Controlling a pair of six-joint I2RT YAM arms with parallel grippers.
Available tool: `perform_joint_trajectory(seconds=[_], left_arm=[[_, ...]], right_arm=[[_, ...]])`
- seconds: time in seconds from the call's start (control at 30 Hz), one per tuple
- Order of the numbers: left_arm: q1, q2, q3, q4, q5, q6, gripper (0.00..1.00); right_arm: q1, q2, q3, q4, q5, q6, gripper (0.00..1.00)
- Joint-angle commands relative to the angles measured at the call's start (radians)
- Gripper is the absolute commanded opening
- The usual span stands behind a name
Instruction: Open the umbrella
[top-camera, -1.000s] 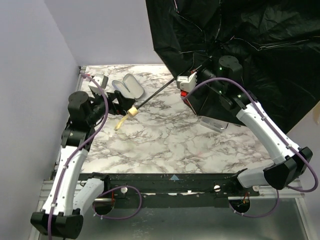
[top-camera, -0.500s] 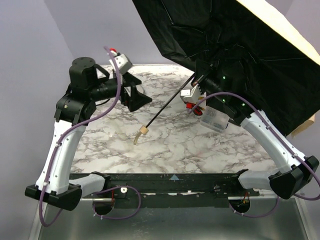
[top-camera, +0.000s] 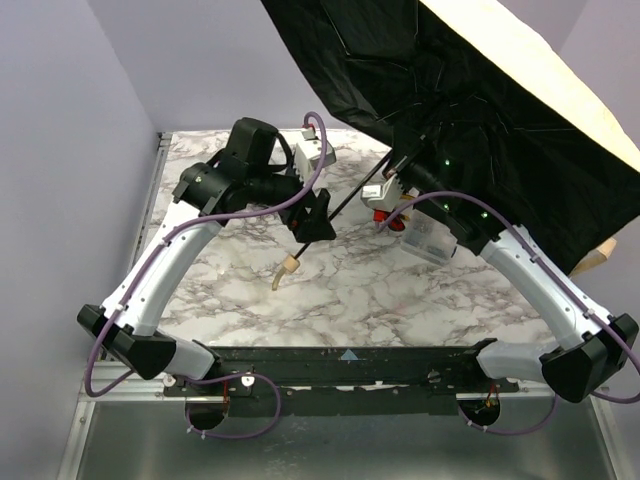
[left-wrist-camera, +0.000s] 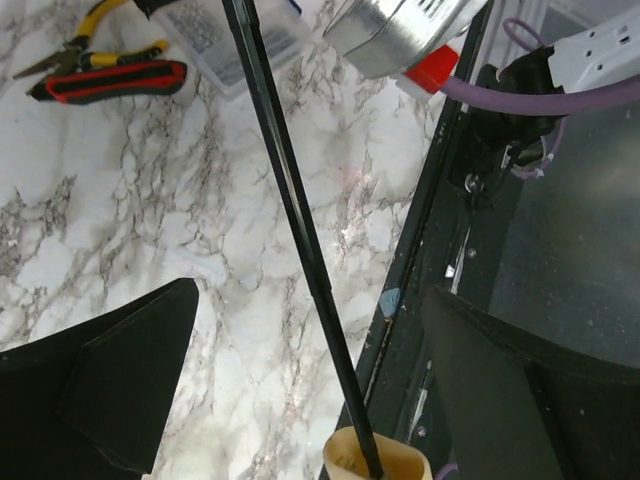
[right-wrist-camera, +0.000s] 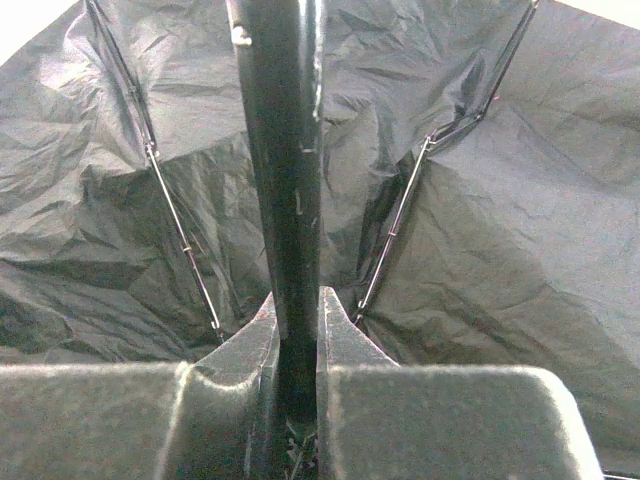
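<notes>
The umbrella (top-camera: 480, 110) is open and up in the air over the far right of the worktop (top-camera: 340, 300). Its black inside faces the arms. Its tan outside shows along the top right. Its stick (left-wrist-camera: 290, 190) is long and thin, and it slants. The handle (top-camera: 290, 264) end points down to the near left, high over the worktop. The other end goes up and away to the right, into the cloth.

The right hand (right-wrist-camera: 297, 380) is squeezed tight on the stick, close under the cloth. The left hand (left-wrist-camera: 310, 300) is wide open with the stick between its fingers, and it holds nothing.

A clear box (top-camera: 430, 240) sits under the umbrella, just beside the pliers (left-wrist-camera: 100, 75). I cannot tell what is in it.
</notes>
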Motion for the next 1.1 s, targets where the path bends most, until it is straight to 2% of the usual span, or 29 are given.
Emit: perform_joint_trajectory(seconds=[0.0,0.17,0.3,0.37,0.53,0.7,0.87,1.07], left_arm=[[-0.041,0.015,-0.019,-0.052,-0.1,-0.028,0.89],[-0.048,-0.033,-0.096,-0.126,-0.077,-0.013,0.66],[-0.047,-0.068,-0.164,-0.186,-0.086,0.025,0.33],[-0.047,-0.07,-0.176,-0.216,-0.093,0.042,0.24],[-0.047,-0.106,-0.226,-0.238,-0.054,0.07,0.14],[-0.048,-0.143,-0.286,-0.254,-0.009,0.087,0.11],[-0.048,-0.176,-0.328,-0.254,0.001,0.086,0.09],[-0.03,-0.21,-0.384,-0.233,0.011,0.074,0.0]], right_arm=[[0.005,-0.047,0.005,0.082,0.075,-0.007,0.01],[0.005,-0.066,-0.012,0.088,0.143,0.013,0.01],[0.004,-0.074,-0.036,0.114,0.198,0.017,0.01],[0.003,-0.072,-0.035,0.116,0.225,0.028,0.03],[-0.001,-0.063,-0.042,0.163,0.278,0.062,0.16],[-0.031,-0.045,-0.071,0.245,0.303,0.062,0.17],[-0.056,-0.018,-0.056,0.293,0.309,0.061,0.26],[-0.074,0.001,-0.025,0.304,0.306,0.055,0.29]])
